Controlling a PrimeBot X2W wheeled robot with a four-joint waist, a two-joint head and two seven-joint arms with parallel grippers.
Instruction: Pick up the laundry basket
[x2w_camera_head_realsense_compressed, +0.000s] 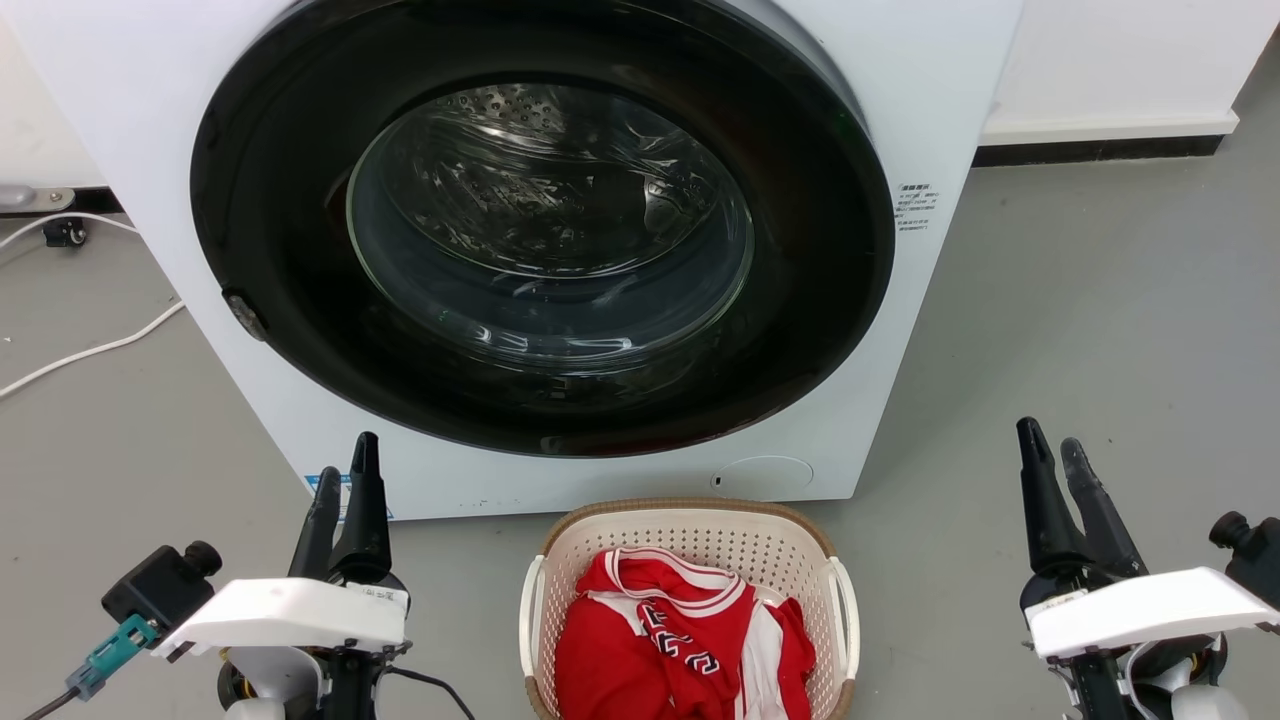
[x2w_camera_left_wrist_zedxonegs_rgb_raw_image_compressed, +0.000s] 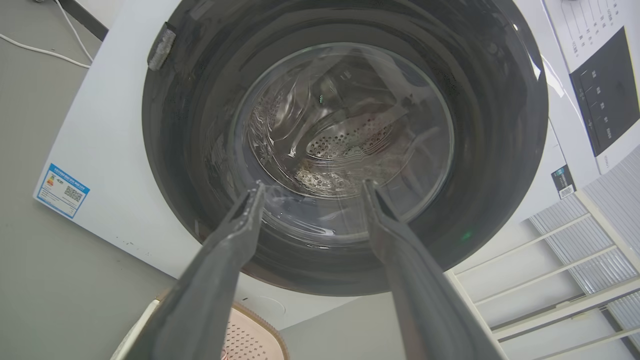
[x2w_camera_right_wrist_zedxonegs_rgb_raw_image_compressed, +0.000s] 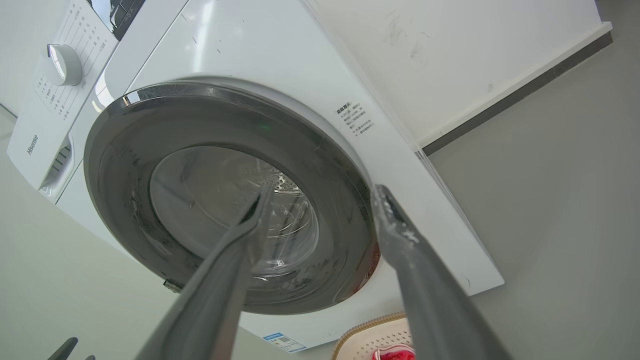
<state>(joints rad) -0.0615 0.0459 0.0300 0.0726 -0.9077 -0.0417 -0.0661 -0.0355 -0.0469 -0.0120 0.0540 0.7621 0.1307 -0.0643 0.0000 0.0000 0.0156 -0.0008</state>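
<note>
Cream-white perforated plastic laundry basket (x2w_camera_head_realsense_compressed: 700, 535), rounded-rectangular with a brown woven-look rim and two white side handles, stands upright on the grey floor (x2w_camera_head_realsense_compressed: 1100, 330) directly in front of the white front-loading washer (x2w_camera_head_realsense_compressed: 930, 80). We record it as close to the washer's lower front panel; whether the two touch, we cannot tell. It sits below the washer's round, dark-rimmed glass door (x2w_camera_head_realsense_compressed: 540, 250), which is shut.

A crumpled red-and-white garment (x2w_camera_head_realsense_compressed: 670, 640) lies inside the basket, reaching partway up its walls.

We find the left gripper (x2w_camera_head_realsense_compressed: 345, 460) before the washer's lower left corner, well apart from the basket's left handle, its two long dark fingers pointing toward the washer. The left wrist view shows these fingers spread wide with nothing between them. A small blue label (x2w_camera_left_wrist_zedxonegs_rgb_raw_image_compressed: 62, 190) is fixed at that same corner of the washer front.

We find the right gripper (x2w_camera_head_realsense_compressed: 1049, 437) out beyond the washer's right side, above bare floor and well apart from the basket's right handle. Its fingers also point toward the washer, and the right wrist view shows them spread wide and empty.

Neither gripper touches the basket.

A thin white cable (x2w_camera_head_realsense_compressed: 90, 350) lies on the floor to the left of the washer.
</note>
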